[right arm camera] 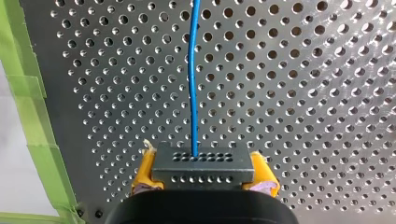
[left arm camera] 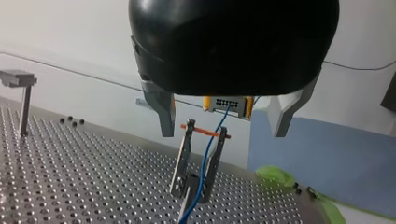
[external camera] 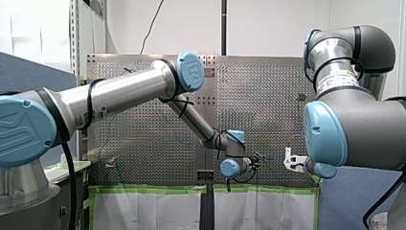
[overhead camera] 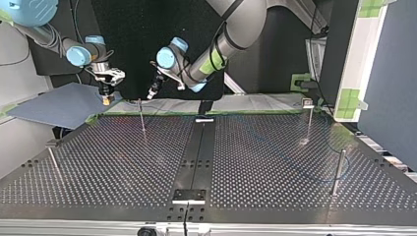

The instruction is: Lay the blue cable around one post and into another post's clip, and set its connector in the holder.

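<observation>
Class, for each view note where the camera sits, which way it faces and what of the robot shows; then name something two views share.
Front view: behind the shoulders, facing the table; my left arm left, my right arm right.
Top view: across the table, facing both arms, sides crossed.
Left wrist view: on that wrist, past the open left gripper toward the clip post.
Right wrist view: along the right gripper, shut on the connector, facing the blue cable.
Shared: both wrist views show the connector.

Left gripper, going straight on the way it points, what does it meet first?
Probably the clip post holding the blue cable, just ahead of the open left gripper; the connector looks farther back, though depth is unclear.
</observation>
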Available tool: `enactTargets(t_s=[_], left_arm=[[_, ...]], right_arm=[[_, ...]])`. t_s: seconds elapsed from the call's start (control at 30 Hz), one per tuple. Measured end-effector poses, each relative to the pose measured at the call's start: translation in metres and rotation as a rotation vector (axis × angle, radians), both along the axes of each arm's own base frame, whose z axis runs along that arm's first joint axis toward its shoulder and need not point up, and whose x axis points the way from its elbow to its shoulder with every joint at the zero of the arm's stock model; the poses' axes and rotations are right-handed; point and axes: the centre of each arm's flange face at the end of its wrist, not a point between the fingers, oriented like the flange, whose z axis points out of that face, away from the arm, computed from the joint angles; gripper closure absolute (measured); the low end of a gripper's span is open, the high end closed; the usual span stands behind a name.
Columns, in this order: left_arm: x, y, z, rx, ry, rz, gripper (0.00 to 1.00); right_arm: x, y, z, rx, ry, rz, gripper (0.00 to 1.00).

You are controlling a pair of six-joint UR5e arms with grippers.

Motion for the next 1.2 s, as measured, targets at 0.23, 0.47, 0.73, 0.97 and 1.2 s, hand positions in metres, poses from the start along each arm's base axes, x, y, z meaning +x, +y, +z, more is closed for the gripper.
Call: enactTargets(t_s=[0.23, 0.47, 0.73, 0.97, 1.2], left_arm=[[0.0001, 0.0014, -0.0010, 0.003, 0.005, 0.007, 0.00], [-0.0001, 0.0015, -0.0013, 0.004, 0.006, 0.007, 0.00], [0.0011, 0.0025, -0.0015, 0.004, 0.006, 0.009, 0.00], [0.0025, 0.0042, -0.0020, 0.006, 0.007, 0.012, 0.00], [0.0023, 0.0070, -0.0022, 0.043, -0.005, 0.027, 0.00]], right_arm=[[0.0000, -0.0001, -0.0002, -0.001, 0.000, 0.000, 0.99], [0.0002, 0.0000, -0.0004, -0.002, 0.000, 0.001, 0.99], [0.0012, 0.0004, -0.0006, -0.002, -0.001, 0.010, 0.99], [0.0014, 0.0007, -0.0010, 0.000, -0.001, 0.011, 0.99], [0.0031, 0.0013, -0.0012, 0.001, -0.001, 0.014, 0.99]])
